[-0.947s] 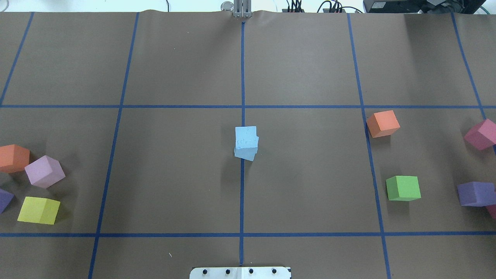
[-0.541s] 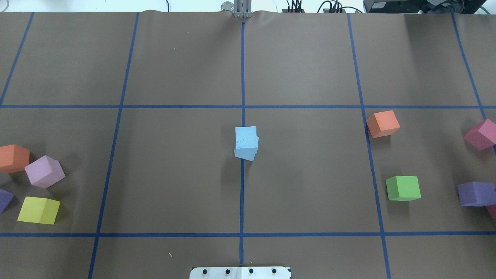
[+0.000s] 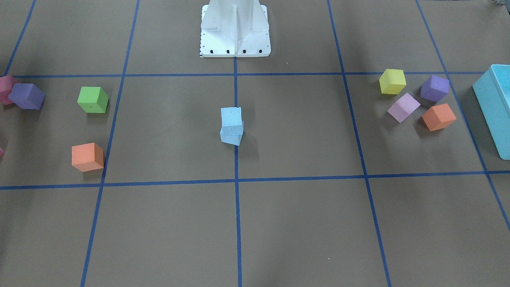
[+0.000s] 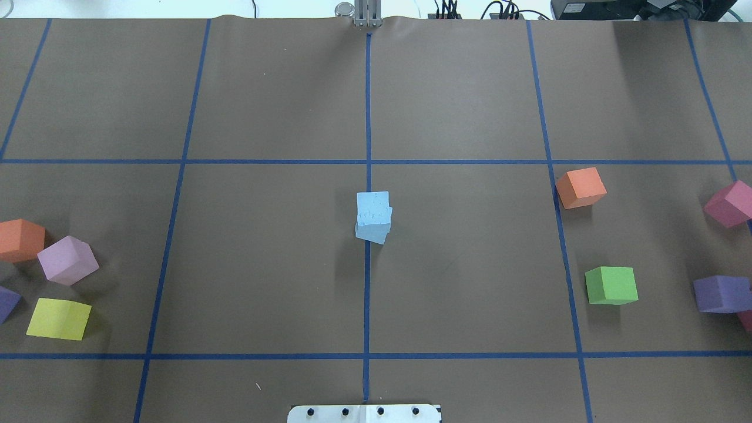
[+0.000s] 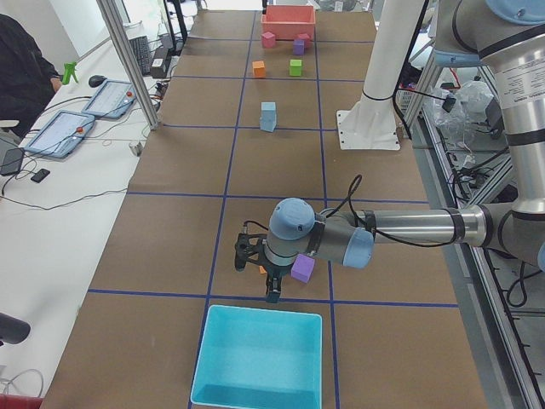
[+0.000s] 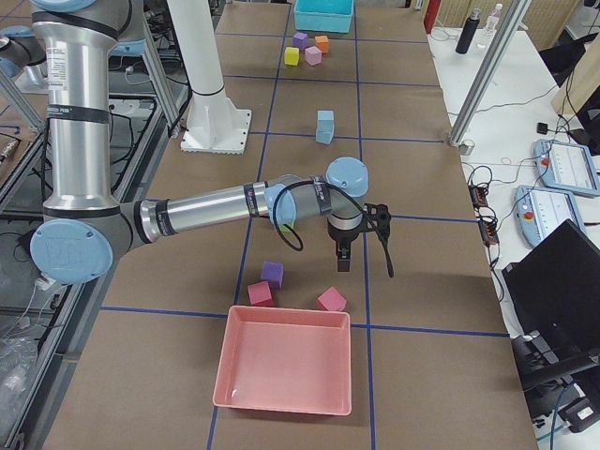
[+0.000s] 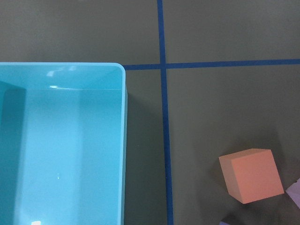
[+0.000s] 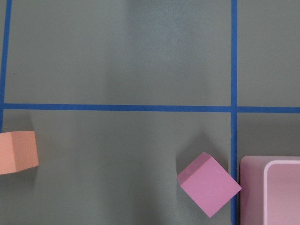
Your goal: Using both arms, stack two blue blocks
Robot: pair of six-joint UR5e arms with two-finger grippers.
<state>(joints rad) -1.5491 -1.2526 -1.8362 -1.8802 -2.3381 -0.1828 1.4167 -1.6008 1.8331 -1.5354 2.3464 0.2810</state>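
Centre of the overhead view: the two blue blocks are stacked. The upper blue block [image 4: 372, 208] sits on the lower blue block [image 4: 371, 234], twisted slightly out of line with it. The stack stands on the blue tape line that runs down the middle of the frame. In the front-facing view the upper blue block [image 3: 231, 116] also sits skewed, and a corner of the lower blue block [image 3: 231, 138] pokes out beneath it. Nothing touches the stack.

Left-side view, lower middle: the left arm [image 5: 409, 226] reaches across. The left gripper [image 5: 272, 295] points down just above the far rim of the turquoise bin [image 5: 255, 317]. A purple cube [image 5: 301, 268] is just beside the wrist. The claw is small and dark here, so I cannot tell how wide it stands. It seems to hold nothing. The left wrist view looks down on the bin's corner [image 7: 124, 122], with an orange cube [image 7: 251, 175] at lower right.

Right-side view, centre: the right arm [image 6: 197, 211] is stretched out. The right gripper [image 6: 343, 262] hangs above the table, near a pink cube [image 6: 330, 300] and the pink bin [image 6: 286, 311]. I cannot tell the claw's opening here either. The right wrist view shows the pink cube [image 8: 208, 183] just beside the bin's corner [image 8: 253, 187].
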